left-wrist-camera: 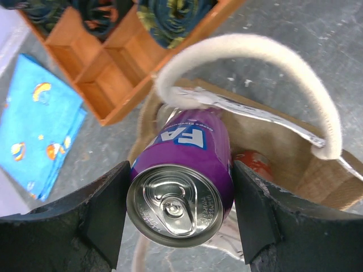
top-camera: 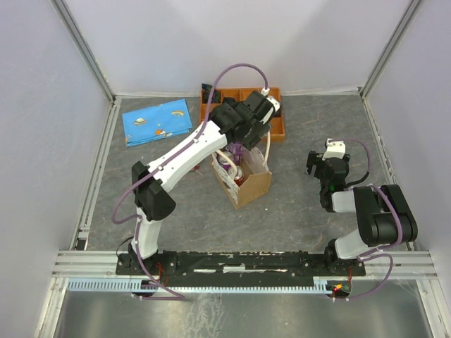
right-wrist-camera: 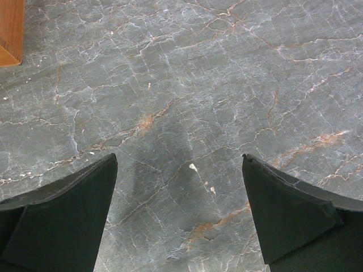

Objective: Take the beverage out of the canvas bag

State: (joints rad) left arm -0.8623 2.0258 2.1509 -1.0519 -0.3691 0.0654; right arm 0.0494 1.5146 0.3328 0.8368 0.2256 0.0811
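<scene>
Purple can (left-wrist-camera: 182, 161), silver pull-tab top, clenched in left pincer (left-wrist-camera: 180, 195) over tan canvas bag (left-wrist-camera: 283, 154); right pincer (right-wrist-camera: 178, 175) released.

Bright, even overhead light with soft shadows (one lies beside the canvas bag (top-camera: 251, 187)). Above the bag, the purple can (left-wrist-camera: 184, 170) glints at its lid; the orange tray (left-wrist-camera: 108, 76) beyond the bag blurs slightly.
</scene>
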